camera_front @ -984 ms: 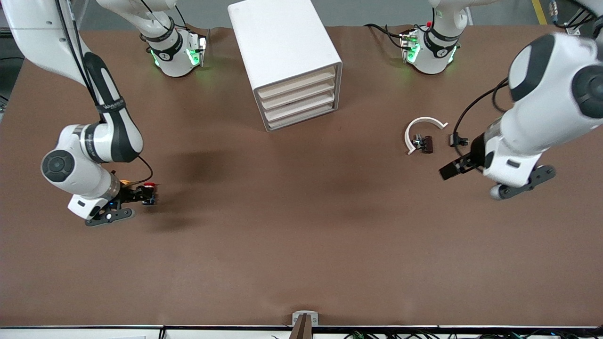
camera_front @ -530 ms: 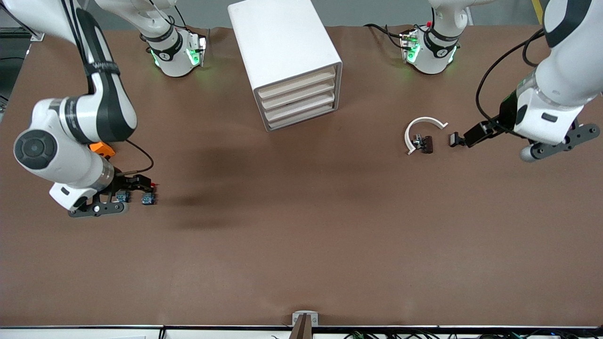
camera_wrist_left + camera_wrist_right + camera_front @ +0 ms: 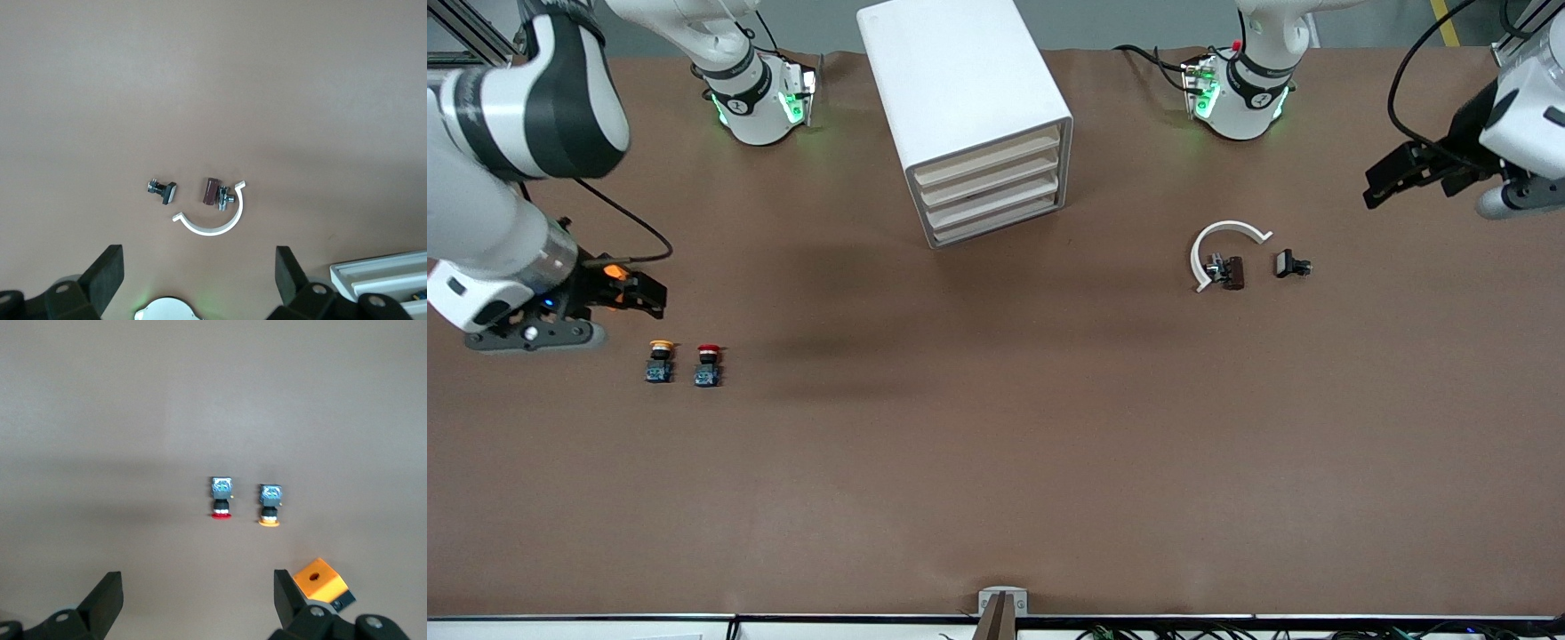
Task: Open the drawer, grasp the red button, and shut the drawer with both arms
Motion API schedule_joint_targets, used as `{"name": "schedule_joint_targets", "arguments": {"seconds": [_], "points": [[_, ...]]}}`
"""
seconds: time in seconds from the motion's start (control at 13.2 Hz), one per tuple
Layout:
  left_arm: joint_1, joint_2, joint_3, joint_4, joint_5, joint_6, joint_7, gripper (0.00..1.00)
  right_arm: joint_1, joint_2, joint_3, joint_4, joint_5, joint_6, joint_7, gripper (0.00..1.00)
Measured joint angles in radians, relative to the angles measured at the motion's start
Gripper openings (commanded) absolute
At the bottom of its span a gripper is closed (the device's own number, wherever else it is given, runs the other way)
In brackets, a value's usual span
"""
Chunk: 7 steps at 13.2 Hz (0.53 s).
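The white cabinet [image 3: 960, 98] stands between the arm bases, and all four cream-fronted drawers [image 3: 990, 187] are shut. The red-capped button [image 3: 707, 365] lies on the table beside the yellow-capped button [image 3: 660, 362], toward the right arm's end. Both show in the right wrist view, the red one [image 3: 221, 499] and the yellow one [image 3: 269, 503]. My right gripper [image 3: 649, 300] is open and empty, raised over the orange cube [image 3: 614, 271]. My left gripper [image 3: 1392, 182] is open and empty, raised over the table's left-arm end.
A white C-shaped ring [image 3: 1221, 242], a small brown part [image 3: 1232, 272] and a small black part [image 3: 1289, 264] lie toward the left arm's end. They show in the left wrist view too, with the ring [image 3: 215, 224] and a cabinet corner [image 3: 383, 277]. The orange cube [image 3: 322, 581] lies by my right fingers.
My right gripper has risen and drawn back over the orange cube. My left gripper has risen and swung toward the table's left-arm end.
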Motion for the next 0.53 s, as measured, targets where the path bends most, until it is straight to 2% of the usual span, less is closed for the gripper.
{"name": "schedule_joint_targets", "arguments": {"seconds": [0.38, 0.53], "points": [[-0.055, -0.07, 0.016, -0.082, 0.0, 0.003, 0.0, 1.0, -0.042, -0.049, -0.004, 0.096, 0.006, -0.168, 0.0, 1.0], [-0.055, -0.07, 0.028, -0.087, 0.0, 0.004, 0.0, 1.0, -0.085, -0.049, -0.006, 0.12, 0.077, -0.184, 0.0, 1.0]]}}
